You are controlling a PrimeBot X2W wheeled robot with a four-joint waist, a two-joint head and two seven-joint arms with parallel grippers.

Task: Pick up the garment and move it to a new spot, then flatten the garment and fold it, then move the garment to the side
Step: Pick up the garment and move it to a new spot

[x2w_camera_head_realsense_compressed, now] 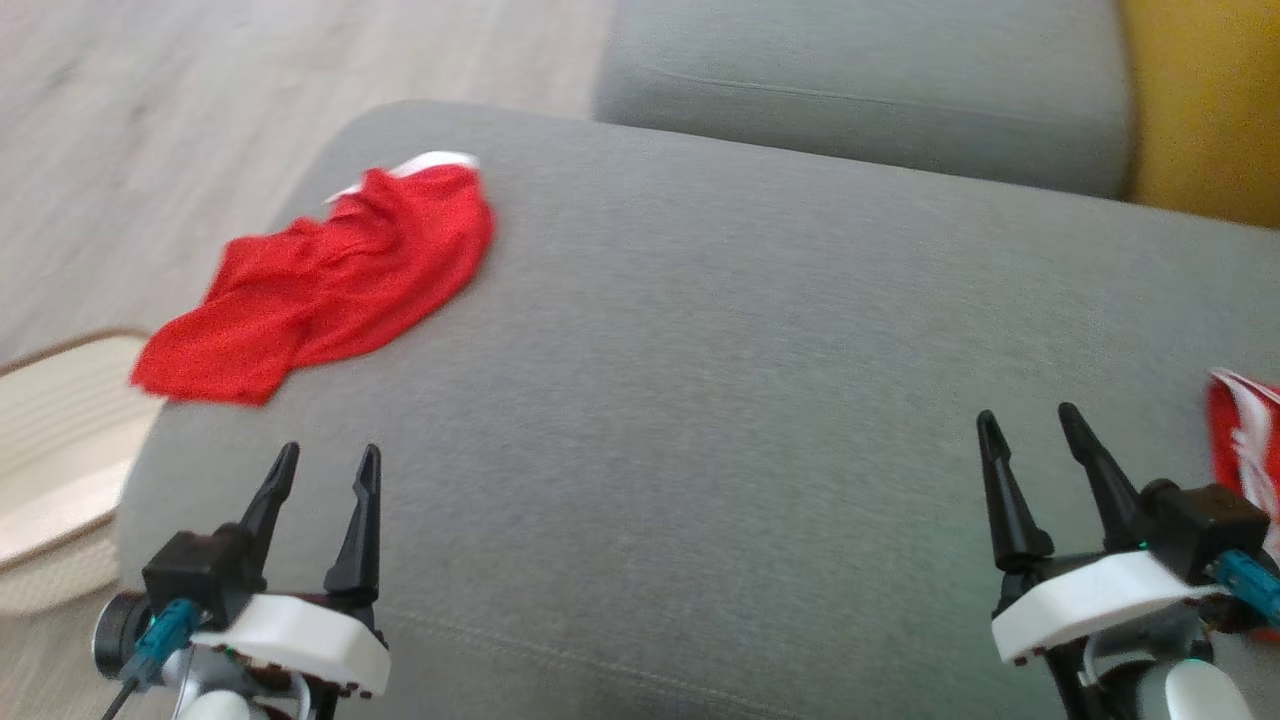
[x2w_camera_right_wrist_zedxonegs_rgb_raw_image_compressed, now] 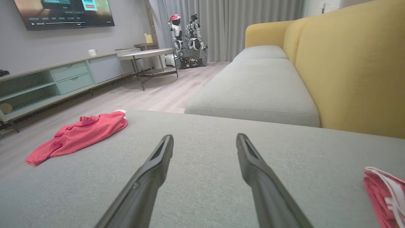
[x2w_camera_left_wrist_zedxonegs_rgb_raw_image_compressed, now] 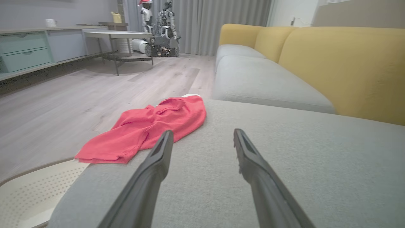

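**Both grippers open and empty; red garment lies untouched at upper left of seat cushion**

Task item. In the head view the red garment (x2w_camera_head_realsense_compressed: 320,275) lies in the upper left of the frame, on the left part of the grey seat cushion (x2w_camera_head_realsense_compressed: 750,350). It is crumpled and unfolded, running diagonally from upper right to lower left. A strip of white trim shows at its upper end. Its lower end reaches the cushion's rounded edge, next to the pale perforated basket (x2w_camera_head_realsense_compressed: 50,450) at the frame's left edge.

Left gripper (x2w_camera_head_realsense_compressed: 330,452). It is seen at lower left of the head view, fingers pointing up the frame. The two fingers are spread wide with bare cushion between them. It holds nothing and is clear of the garment, which lies just above it in the frame. In the left wrist view the garment sits ahead of the left finger and to its left.

Right gripper (x2w_camera_head_realsense_compressed: 1027,415). It is seen at lower right of the head view, fingers likewise spread wide and holding nothing, well apart from the red garment. A second cloth, red with white stripes (x2w_camera_head_realsense_compressed: 1245,440), lies at the right edge just beside this gripper; contact cannot be confirmed.

Surroundings. A second grey cushion (x2w_camera_head_realsense_compressed: 860,90) and the yellow backrest (x2w_camera_head_realsense_compressed: 1200,100) occupy the upper right. Pale wood floor (x2w_camera_head_realsense_compressed: 150,120) fills the upper left.
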